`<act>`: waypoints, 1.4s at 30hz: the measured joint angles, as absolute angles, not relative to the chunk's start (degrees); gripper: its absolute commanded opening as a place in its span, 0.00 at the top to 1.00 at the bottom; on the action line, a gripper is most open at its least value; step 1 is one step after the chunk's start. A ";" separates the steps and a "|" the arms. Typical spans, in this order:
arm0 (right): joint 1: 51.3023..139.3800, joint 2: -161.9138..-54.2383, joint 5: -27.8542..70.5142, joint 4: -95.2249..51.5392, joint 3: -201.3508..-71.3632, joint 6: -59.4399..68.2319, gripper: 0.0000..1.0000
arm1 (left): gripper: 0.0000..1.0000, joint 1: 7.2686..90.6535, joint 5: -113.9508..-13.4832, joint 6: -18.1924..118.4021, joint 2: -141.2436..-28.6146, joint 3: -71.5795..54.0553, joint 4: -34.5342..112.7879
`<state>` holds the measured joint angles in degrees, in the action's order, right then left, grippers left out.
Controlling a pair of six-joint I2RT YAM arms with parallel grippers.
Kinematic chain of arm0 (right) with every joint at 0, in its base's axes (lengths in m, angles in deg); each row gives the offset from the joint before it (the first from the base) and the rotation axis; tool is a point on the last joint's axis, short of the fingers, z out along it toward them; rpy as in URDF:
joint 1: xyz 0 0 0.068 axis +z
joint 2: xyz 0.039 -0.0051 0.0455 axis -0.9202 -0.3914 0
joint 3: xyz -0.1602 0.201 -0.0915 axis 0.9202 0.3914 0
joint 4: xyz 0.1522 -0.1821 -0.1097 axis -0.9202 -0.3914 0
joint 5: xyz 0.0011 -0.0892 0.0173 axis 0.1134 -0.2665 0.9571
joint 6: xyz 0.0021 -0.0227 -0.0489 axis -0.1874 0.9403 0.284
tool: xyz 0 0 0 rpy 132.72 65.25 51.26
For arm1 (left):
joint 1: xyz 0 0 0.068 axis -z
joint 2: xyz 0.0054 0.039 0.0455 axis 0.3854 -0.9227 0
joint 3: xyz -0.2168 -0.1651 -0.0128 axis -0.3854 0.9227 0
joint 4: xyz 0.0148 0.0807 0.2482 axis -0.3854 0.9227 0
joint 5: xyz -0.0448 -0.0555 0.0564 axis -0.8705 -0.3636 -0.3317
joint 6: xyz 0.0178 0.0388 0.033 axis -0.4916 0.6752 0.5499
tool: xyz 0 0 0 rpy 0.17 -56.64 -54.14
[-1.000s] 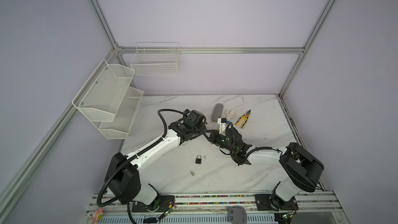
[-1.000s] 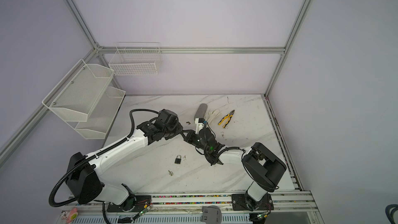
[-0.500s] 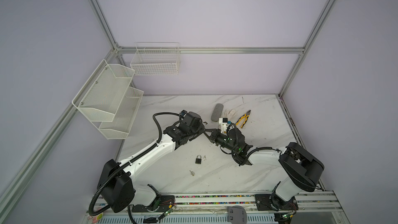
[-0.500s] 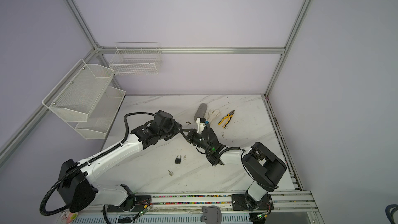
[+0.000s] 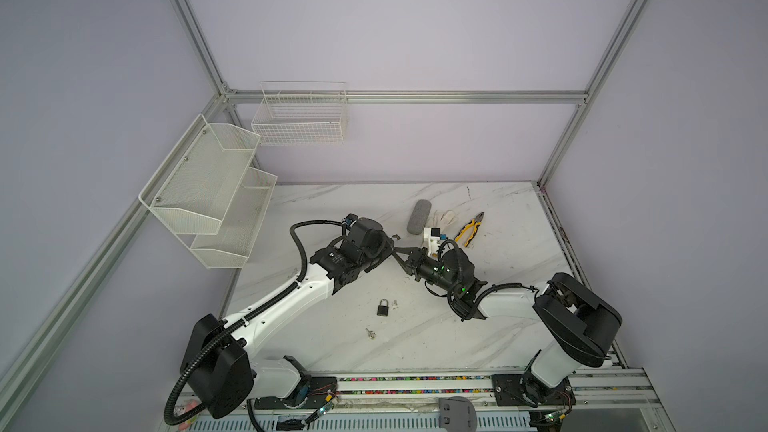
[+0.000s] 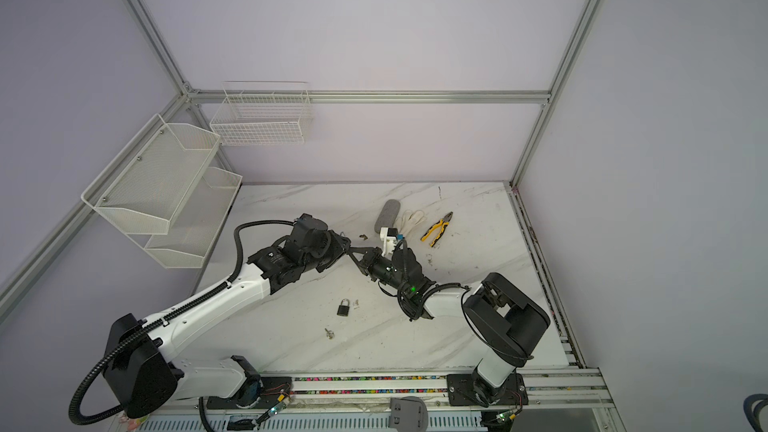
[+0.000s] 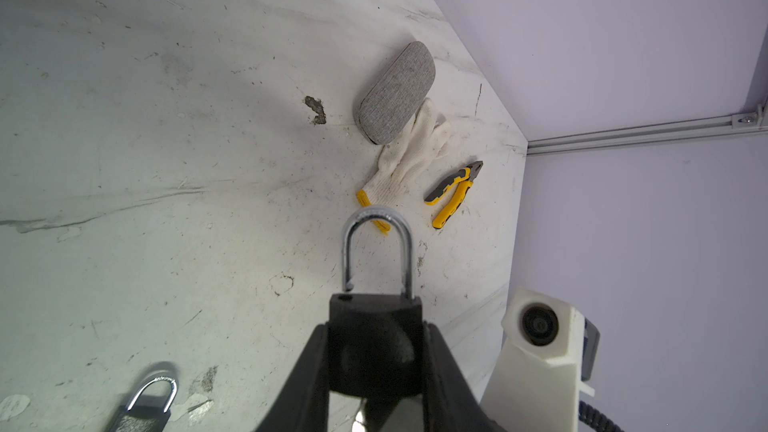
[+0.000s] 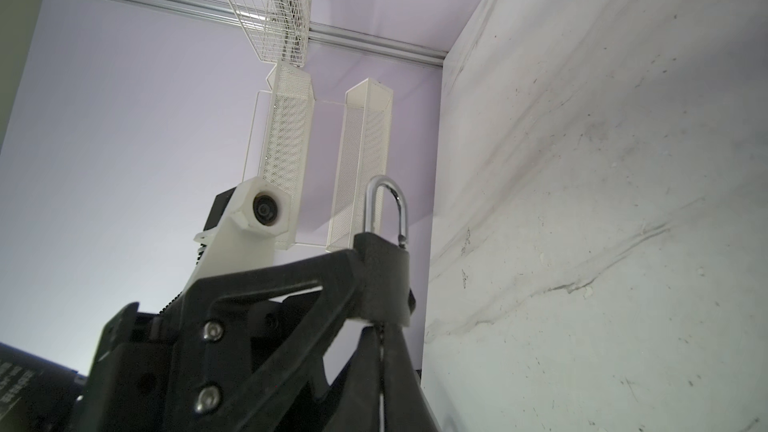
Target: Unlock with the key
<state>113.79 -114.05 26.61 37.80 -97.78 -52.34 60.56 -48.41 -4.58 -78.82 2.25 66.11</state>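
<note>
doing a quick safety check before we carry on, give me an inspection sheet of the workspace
surface: marble table, scuffed, with a dark smear near the grey case.
job's things: black padlock held off the table; second padlock lying flat, with a small metal piece near it, likely a key.
clutter: grey case, white glove and yellow pliers at the back.
grippers: left gripper clamped on the black padlock's body; right gripper shut right under it, no key clearly visible there.
cables: black conduit loops off the left arm, above the table.
surroundings: mesh shelf and wire basket on the walls, nothing seen in them.
</note>
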 measured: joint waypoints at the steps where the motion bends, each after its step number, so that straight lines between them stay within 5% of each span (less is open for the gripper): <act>1: 113.74 -114.05 26.61 38.01 -97.78 -52.47 1.00 | 1.00 60.54 -48.37 -4.71 -78.71 2.38 65.74; 9: 113.72 -113.00 26.54 33.23 -99.38 -49.13 1.00 | 1.00 60.56 -47.52 -3.57 -78.47 2.84 65.37; 17: 114.60 -109.57 25.23 22.61 -100.97 -41.61 0.67 | 1.00 60.67 -46.66 6.46 -77.96 2.84 65.24; 26: 114.09 -99.91 22.26 0.44 -105.91 -29.04 0.47 | 1.00 59.27 -42.53 21.78 -73.42 4.08 66.61; 42: 113.92 -114.25 19.55 -34.57 -137.63 -2.53 0.24 | 1.00 59.05 -42.60 57.28 -59.38 36.12 36.32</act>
